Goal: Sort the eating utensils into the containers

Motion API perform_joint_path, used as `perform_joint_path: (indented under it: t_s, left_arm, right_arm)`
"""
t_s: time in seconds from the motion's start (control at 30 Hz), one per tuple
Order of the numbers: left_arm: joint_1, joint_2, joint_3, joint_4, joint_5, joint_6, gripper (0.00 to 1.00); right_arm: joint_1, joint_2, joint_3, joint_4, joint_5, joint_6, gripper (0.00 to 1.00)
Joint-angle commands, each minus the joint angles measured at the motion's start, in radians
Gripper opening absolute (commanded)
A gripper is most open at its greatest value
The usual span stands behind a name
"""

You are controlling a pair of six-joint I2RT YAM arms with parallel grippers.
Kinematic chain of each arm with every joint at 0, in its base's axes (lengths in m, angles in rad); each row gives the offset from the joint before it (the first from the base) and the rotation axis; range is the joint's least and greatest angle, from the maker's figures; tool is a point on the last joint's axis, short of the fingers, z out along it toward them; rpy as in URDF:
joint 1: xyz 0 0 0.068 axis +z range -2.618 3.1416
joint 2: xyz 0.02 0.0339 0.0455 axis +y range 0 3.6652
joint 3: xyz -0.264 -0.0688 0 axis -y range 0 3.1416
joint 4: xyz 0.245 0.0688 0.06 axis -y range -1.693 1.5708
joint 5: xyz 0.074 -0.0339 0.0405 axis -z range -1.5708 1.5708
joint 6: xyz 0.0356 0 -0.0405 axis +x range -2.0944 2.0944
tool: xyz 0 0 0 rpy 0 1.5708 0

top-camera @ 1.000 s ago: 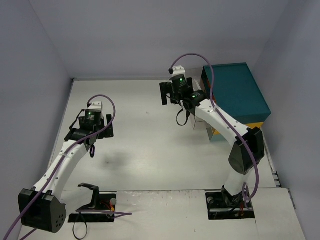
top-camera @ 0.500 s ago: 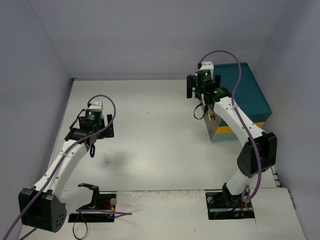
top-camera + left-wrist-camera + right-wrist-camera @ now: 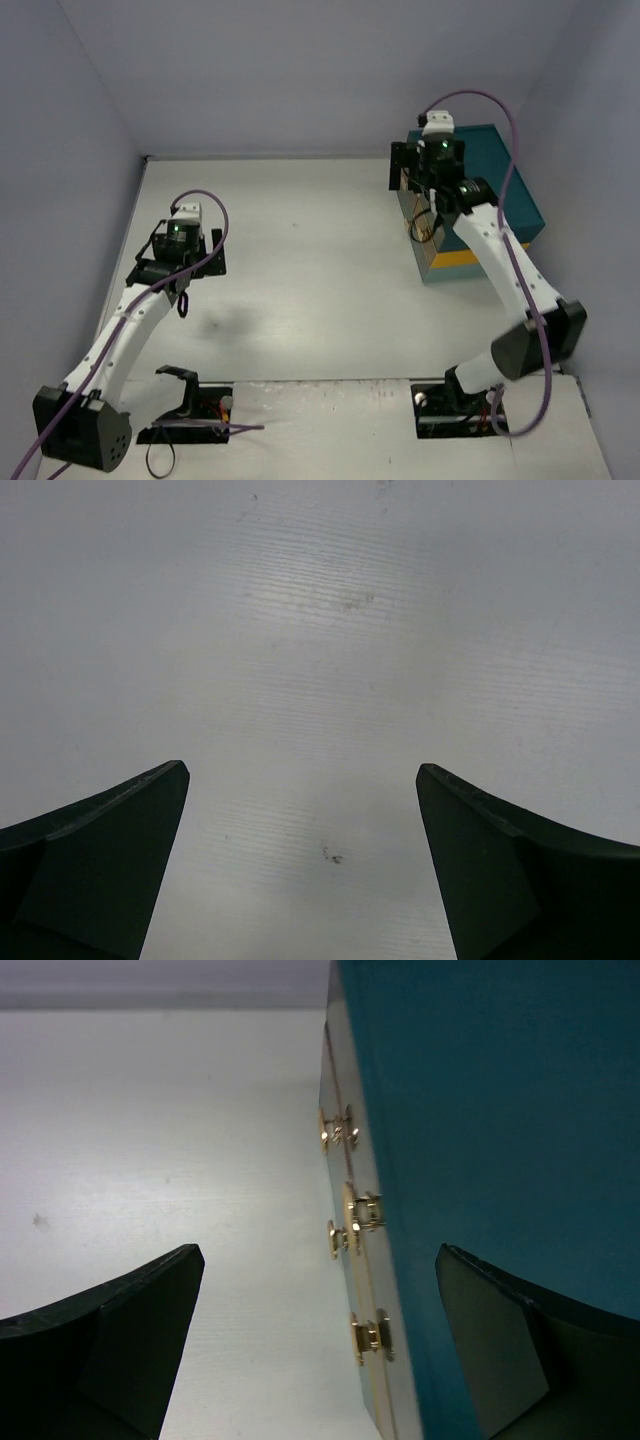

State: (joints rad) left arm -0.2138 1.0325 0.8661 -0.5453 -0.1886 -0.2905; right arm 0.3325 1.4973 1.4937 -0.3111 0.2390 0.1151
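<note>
1. Utensils and containers: no view shows where the utensils lie, so I cannot tell; the teal chest stands at the back right of the table.
2. Right tool [image 3: 320, 1247], fingers spread wide, hangs over the edge of the teal chest [image 3: 500, 1140], above its gold clasps [image 3: 360, 1210].
3. Left tool [image 3: 302, 765], fingers spread wide, hangs over the tabletop [image 3: 320, 630].

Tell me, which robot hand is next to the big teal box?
The right hand: it hangs open at the edge of the teal box. The left hand is far off, over the table.

Teal chest [image 3: 500, 1160], yellow band [image 3: 452, 262], gold latches [image 3: 352, 1210]; white table [image 3: 300, 280].
</note>
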Motion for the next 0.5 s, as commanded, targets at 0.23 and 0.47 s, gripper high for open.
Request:
perform_joint_path:
  t_s: [0.23, 0.47]
  left_arm:
    - [0.010, -0.194, 0.376, -0.142, -0.186, 0.099, 0.97]
    - [0.007, -0.228, 0.529, -0.180, -0.254, 0.126, 0.98]
  right_arm:
    - [-0.015, -0.569, -0.063, 0.029, 0.184, -0.119, 1.00]
    - [-0.016, -0.835, -0.202, 0.029, 0.290, -0.155, 1.00]
